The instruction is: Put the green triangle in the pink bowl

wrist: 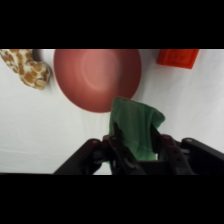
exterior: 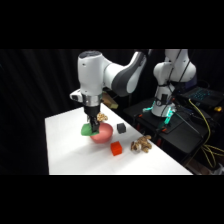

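The green triangle [wrist: 134, 127] is clamped between the gripper's [wrist: 136, 145] fingers and held in the air, its tip overlapping the near rim of the pink bowl [wrist: 95, 75]. The wrist view shows the bowl's bare inside. The side view shows the black cube [exterior: 121, 128] beyond the bowl, the red cube [exterior: 116, 148] and a tan cluster [exterior: 141, 144] on the white table [exterior: 70, 150].
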Available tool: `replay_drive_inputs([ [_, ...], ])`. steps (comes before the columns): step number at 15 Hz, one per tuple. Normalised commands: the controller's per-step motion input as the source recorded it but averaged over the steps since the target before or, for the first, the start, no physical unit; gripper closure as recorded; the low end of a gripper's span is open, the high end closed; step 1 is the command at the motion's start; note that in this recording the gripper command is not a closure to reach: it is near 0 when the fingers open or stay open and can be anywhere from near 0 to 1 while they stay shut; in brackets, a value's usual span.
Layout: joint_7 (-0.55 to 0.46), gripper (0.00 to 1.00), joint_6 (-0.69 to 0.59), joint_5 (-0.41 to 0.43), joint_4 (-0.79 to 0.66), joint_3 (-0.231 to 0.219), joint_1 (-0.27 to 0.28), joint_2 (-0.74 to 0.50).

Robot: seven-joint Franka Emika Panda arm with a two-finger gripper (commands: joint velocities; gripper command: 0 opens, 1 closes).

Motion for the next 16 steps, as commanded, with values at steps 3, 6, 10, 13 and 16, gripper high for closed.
replay_drive_inputs([
  [3,0.29,1.00,-0.04,-0.118,-0.22,-0.072,-0.026,-0.24],
  [6,0.29,1.00,-0.03,-0.126,-0.32,-0.054,-0.005,-0.29],
  [10,0.23,1.00,-0.01,-0.078,-0.34,-0.021,-0.024,-0.28],
  [13,0.16,1.00,-0.04,-0.035,-0.19,0.006,-0.031,-0.19],
  [16,0.11,0.00,-0.07,-0.022,-0.06,0.018,-0.020,-0.16],
])
